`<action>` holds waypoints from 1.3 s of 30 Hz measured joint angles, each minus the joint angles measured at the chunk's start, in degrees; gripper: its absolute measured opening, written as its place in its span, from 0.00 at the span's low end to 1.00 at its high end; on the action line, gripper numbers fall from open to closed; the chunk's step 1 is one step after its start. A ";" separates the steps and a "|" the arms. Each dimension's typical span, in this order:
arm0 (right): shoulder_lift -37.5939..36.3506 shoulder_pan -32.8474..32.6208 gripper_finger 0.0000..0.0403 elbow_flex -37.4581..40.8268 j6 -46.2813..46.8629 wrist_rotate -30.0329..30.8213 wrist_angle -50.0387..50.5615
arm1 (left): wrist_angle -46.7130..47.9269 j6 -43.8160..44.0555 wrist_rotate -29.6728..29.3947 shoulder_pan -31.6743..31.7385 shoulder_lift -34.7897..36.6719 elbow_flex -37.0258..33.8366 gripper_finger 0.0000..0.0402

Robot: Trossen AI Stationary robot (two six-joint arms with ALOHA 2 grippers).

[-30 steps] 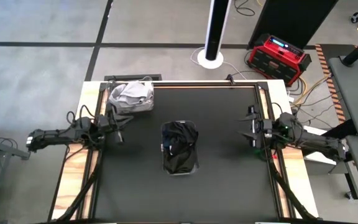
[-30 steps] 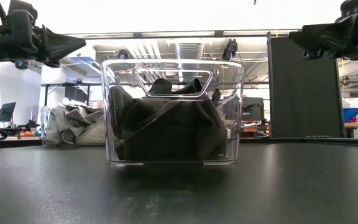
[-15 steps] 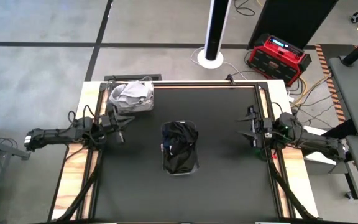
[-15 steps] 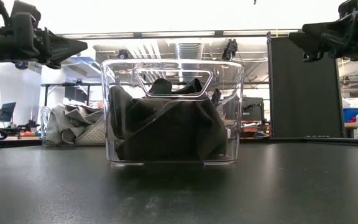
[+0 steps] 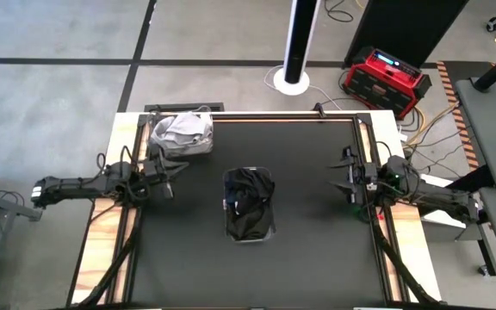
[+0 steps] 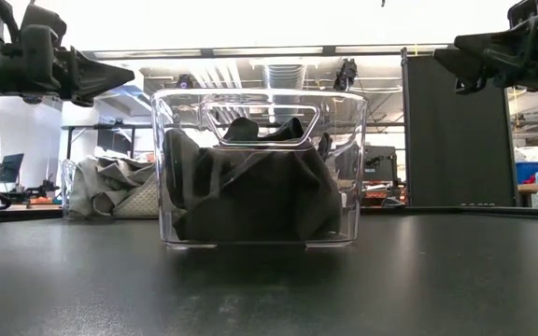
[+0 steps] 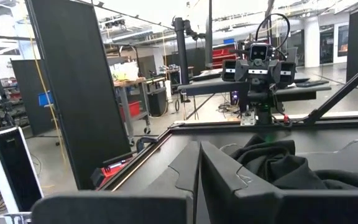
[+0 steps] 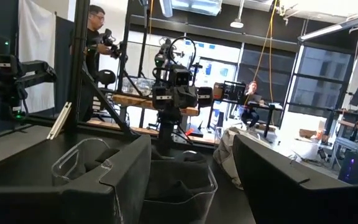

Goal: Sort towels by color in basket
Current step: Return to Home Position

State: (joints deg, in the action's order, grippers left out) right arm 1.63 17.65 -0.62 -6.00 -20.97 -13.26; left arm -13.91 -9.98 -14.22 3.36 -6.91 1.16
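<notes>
In the middle of the high view, the black towels fill a clear, colourless bin. At the table's upper left, the towels are pale grey with whiter folds. The table top is plain matte black, edged by light wood strips. At upper right sits a red box with black trim. The floor is grey, crossed by dark lines.
</notes>
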 joint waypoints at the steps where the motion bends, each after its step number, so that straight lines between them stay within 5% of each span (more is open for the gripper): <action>1: 0.00 0.00 0.54 0.00 0.02 0.00 0.00 | -0.02 0.00 0.02 0.00 -0.18 0.01 0.00; 39: 0.00 -0.02 0.54 0.04 0.00 0.00 -0.02 | -0.01 -0.01 0.01 0.00 -6.56 0.09 0.00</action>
State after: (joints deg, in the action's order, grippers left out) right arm 1.63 17.63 -0.58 -6.00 -20.97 -13.28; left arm -13.92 -9.99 -14.21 3.36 -13.48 1.26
